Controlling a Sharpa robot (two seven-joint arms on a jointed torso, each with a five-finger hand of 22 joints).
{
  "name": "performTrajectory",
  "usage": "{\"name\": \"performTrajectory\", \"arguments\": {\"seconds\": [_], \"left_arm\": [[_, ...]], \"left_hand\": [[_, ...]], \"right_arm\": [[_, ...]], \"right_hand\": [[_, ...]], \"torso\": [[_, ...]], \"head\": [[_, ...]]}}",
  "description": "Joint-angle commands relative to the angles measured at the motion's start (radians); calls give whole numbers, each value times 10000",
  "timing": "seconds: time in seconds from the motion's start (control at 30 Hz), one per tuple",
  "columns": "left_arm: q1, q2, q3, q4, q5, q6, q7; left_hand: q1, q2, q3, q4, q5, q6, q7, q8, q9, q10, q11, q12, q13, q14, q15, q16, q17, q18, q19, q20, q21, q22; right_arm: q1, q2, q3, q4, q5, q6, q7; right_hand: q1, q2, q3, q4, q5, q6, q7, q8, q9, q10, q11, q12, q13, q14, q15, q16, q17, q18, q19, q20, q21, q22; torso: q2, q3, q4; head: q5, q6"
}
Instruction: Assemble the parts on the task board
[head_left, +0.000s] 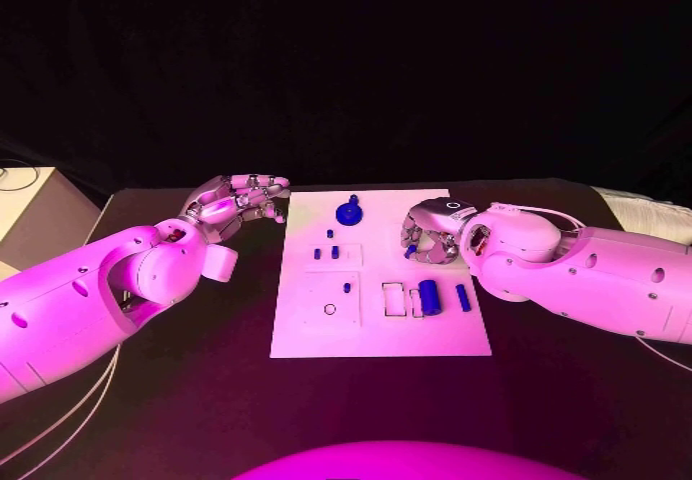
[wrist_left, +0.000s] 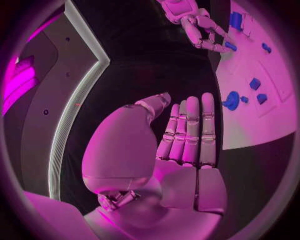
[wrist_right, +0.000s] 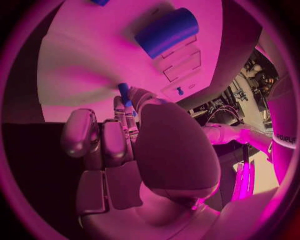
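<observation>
Fingers (wrist_right: 127, 112) of the right hand (head_left: 433, 232) pinch a small blue peg-shaped part (wrist_right: 124, 91) between thumb and fingertips, holding it over the right side of the flat white task board (head_left: 378, 335). Fingers (wrist_left: 190, 130) of the left hand (head_left: 238, 200) lie straight and close together, holding nothing, and hover over the black tabletop (head_left: 188, 400) just beside the board's far left corner.

On the board, the largest loose piece is a dark blue knobbed part (head_left: 349, 211) near the far edge. Next comes a thick blue cylinder (head_left: 428, 294) lying at the rectangular slots on the near right, then a slimmer blue bar (head_left: 463, 296) just beside it, then two short blue pegs (head_left: 332, 252) in the middle, and a tiny blue pin (head_left: 346, 287) in the near left panel.

The main risk appears to be the pinch itself: the peg is slim and only its tip shows beyond the fingertips, so it could twist or slip out as it is lowered. If it meets its socket tilted, it may jam or skate across the smooth plate. The bulky right hand also hides the target from the head view, so a sweep could knock the cylinder, which would roll easily. Nothing steadies the board, so a hard push may shift it.
</observation>
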Motion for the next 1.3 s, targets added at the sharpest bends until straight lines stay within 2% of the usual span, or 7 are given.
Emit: {"name": "performTrajectory", "arguments": {"seconds": [0.03,0.23,0.4,0.5,0.67,0.9,1.3], "left_arm": [[1,5,7,28,-6,154,36],[1,3,7,21,-7,164,19],[1,-1,7,23,-7,167,8],[1,3,7,22,-7,169,5],[1,15,7,15,-7,172,4],[1,33,7,-9,-8,176,7],[0,97,7,-69,-8,195,3]], "left_hand": [[49,36,-45,6,1,-3,67,29,-12,-61,-3,28,-15,16,60,-33,-12,131,69,6,-36,-9],[49,36,-45,6,1,-3,67,29,-12,-61,-3,28,-15,16,60,-33,-12,131,69,6,-36,-9],[49,36,-45,6,1,-3,67,29,-12,-61,-3,28,-15,16,60,-33,-12,131,69,6,-36,-9],[51,45,-61,23,0,-5,71,38,-13,-73,0,38,-15,16,62,-38,-13,131,85,8,-65,-30],[51,45,-61,23,0,-5,71,38,-13,-73,0,38,-15,16,62,-38,-13,131,85,8,-65,-30],[51,45,-61,23,0,-5,71,38,-13,-73,0,38,-15,16,62,-38,-13,131,85,8,-65,-30],[51,45,-61,23,0,-5,71,38,-13,-73,0,38,-15,16,62,-38,-13,131,85,8,-65,-30]], "right_arm": [[-29,28,-16,5,-162,311,-16],[-56,66,-22,-30,-257,244,-58],[-95,78,-27,-25,-410,26,-95],[-111,61,-28,17,-444,-270,-62],[-127,-16,-29,185,-403,-802,-17],[-124,-244,5,584,-369,-1423,-97],[98,-720,252,1835,-376,-2031,-210]], "right_hand": [[-44,-13,63,-6,54,92,-15,18,17,92,18,54,31,32,-83,41,14,-131,42,-19,48,23],[20,5,237,-71,89,99,-5,34,34,94,22,-11,20,33,-84,52,25,-139,47,-34,81,66],[385,301,1038,-509,-379,241,26,182,147,334,16,-79,41,39,-108,96,77,-170,77,-68,249,254],[350,417,1443,-790,-299,391,-1,355,270,617,-47,-33,108,47,-147,123,110,-209,132,-96,480,473],[106,426,1877,-1120,-415,445,-40,537,432,850,-110,-31,199,51,-204,140,102,-274,218,-127,822,790],[-99,378,2121,-1338,-457,445,-48,635,536,939,-126,-60,255,47,-225,145,90,-292,234,-132,928,903],[-251,323,2265,-1483,-424,434,-52,692,604,967,-133,-96,287,50,-239,162,112,-315,260,-125,1042,1014]], "torso": [[-4,0,17],[-2,7,7],[4,7,2],[-1,7,0],[-6,2,15],[-17,-3,4],[-21,5,1]], "head": [[-4,-25],[-1,-23],[-1,-19],[-10,-19],[-34,-18],[-33,-5],[28,4]]}}
